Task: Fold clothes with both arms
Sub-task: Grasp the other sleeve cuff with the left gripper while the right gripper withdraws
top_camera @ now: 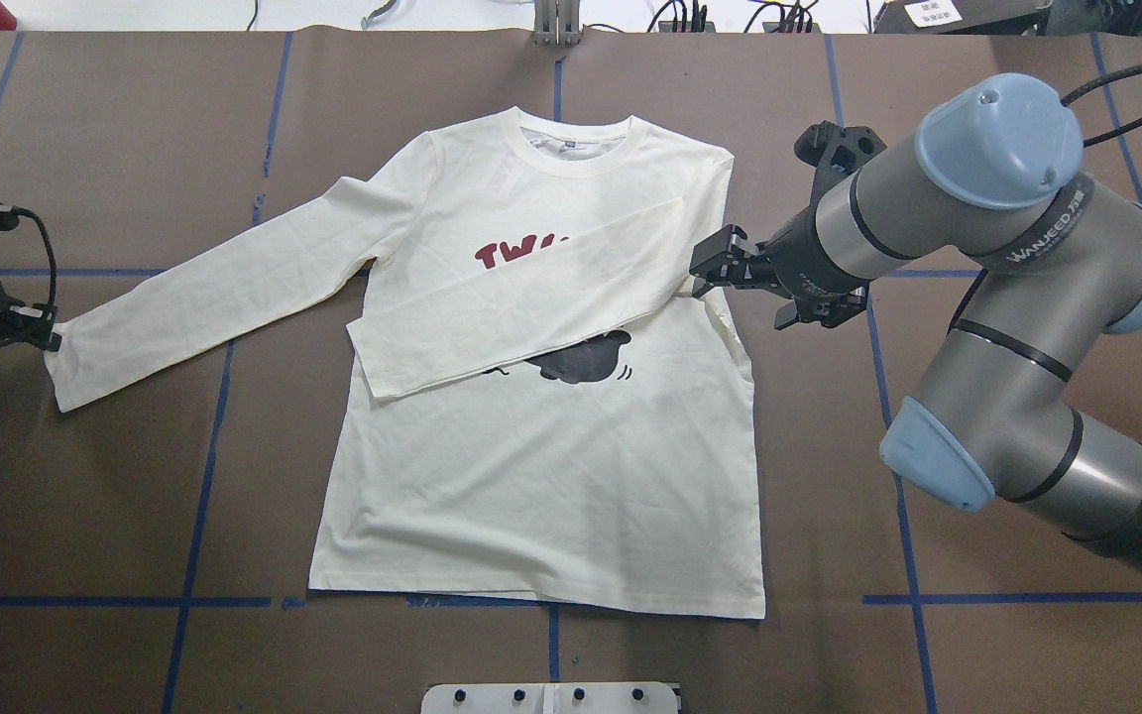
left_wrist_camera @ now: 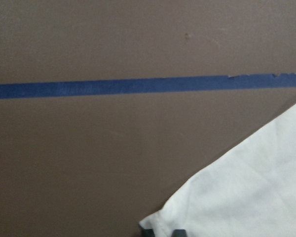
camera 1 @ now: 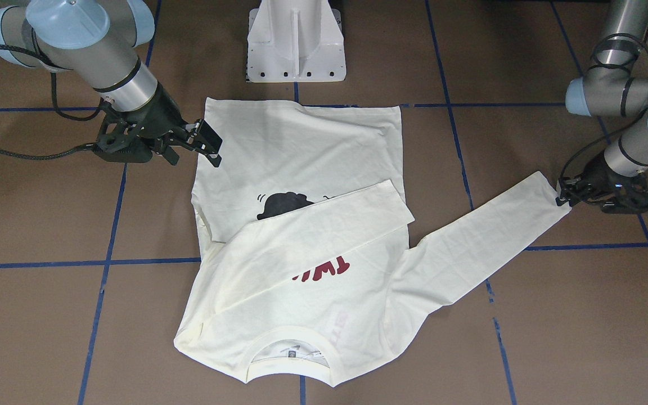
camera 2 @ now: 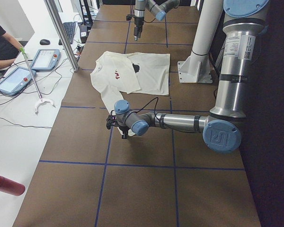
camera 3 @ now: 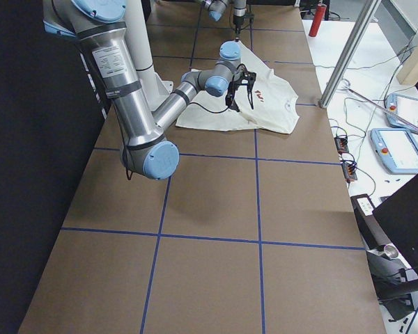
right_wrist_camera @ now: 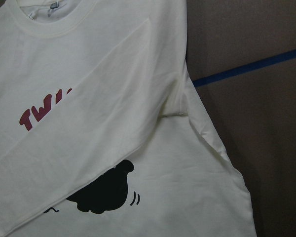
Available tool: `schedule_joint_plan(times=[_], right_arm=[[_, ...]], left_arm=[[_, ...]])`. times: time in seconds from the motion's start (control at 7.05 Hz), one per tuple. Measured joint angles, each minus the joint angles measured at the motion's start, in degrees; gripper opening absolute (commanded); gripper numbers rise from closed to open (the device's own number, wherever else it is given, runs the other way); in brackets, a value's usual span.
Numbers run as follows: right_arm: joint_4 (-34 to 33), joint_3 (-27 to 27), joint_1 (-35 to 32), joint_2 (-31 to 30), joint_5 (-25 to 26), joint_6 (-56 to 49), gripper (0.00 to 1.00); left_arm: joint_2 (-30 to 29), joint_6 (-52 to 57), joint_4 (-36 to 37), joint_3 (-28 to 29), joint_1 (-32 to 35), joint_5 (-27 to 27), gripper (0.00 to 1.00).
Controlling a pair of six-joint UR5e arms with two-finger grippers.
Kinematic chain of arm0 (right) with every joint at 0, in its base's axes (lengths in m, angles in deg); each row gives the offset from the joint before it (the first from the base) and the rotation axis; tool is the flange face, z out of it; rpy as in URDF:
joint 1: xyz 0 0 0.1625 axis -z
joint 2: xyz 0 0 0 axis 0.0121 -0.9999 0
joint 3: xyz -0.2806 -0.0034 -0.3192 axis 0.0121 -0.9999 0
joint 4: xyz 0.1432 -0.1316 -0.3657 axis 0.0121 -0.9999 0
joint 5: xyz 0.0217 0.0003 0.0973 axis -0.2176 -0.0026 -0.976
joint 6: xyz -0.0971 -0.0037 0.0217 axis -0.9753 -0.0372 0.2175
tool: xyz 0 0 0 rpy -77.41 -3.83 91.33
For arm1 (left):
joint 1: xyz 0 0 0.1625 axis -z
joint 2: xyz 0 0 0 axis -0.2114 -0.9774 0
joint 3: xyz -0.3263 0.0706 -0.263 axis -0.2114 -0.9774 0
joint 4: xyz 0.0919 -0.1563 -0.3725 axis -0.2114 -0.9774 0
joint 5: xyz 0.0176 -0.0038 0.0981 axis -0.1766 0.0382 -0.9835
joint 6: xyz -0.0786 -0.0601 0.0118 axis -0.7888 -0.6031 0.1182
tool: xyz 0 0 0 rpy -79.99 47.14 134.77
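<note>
On the table (top_camera: 85,496): our shirt (top_camera: 531,476) lies flat, print up, collar at 12 o'clock seen from the robot's side, hem at 6.
Folded sleeve (top_camera: 521,307): already laid across the chest, its end toward 8 o'clock, hiding part of the lettering.
Outstretched sleeve (top_camera: 214,288): runs flat toward 9 o'clock.
Left claw (camera 1: 565,198): narrow, at the corner of that sleeve's cuff (top_camera: 57,372), apparently pinching it.
Right claw (camera 1: 197,153): spread wide, holding nothing, above the shirt's 3 o'clock edge.
Step in hand: we judge it to be folding the second sleeve.
Doing it well: we would lift the cuff barely clear, carry it toward 4 o'clock with the sleeve taut, and crease at the shoulder.
Risk: lifting high could drag the body and shift the folded sleeve.
</note>
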Motion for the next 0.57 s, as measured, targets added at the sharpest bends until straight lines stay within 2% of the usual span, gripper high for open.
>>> schedule_joint_plan(times=[0.14, 0.28, 0.43, 0.57], right_arm=[[0.0, 0.7, -0.1, -0.1, 0.0, 0.1, 1.00], [-0.1, 2.5, -0.2, -0.9, -0.1, 0.2, 1.00], [-0.1, 5.2, -0.3, -2.9, -0.4, 0.2, 1.00], [0.0, 7.2, -0.5, -5.1, -0.7, -0.2, 1.00]], left_arm=[[-0.1, -0.2, 1.4, -2.8, 0.0, 1.5, 0.00], [-0.9, -0.7, 5.7, -7.9, 0.0, 4.7, 0.00], [-4.1, -2.8, 12.7, -14.0, -0.2, 7.2, 0.00], [-10.2, -7.4, 20.7, -18.6, -1.2, 8.3, 0.00]])
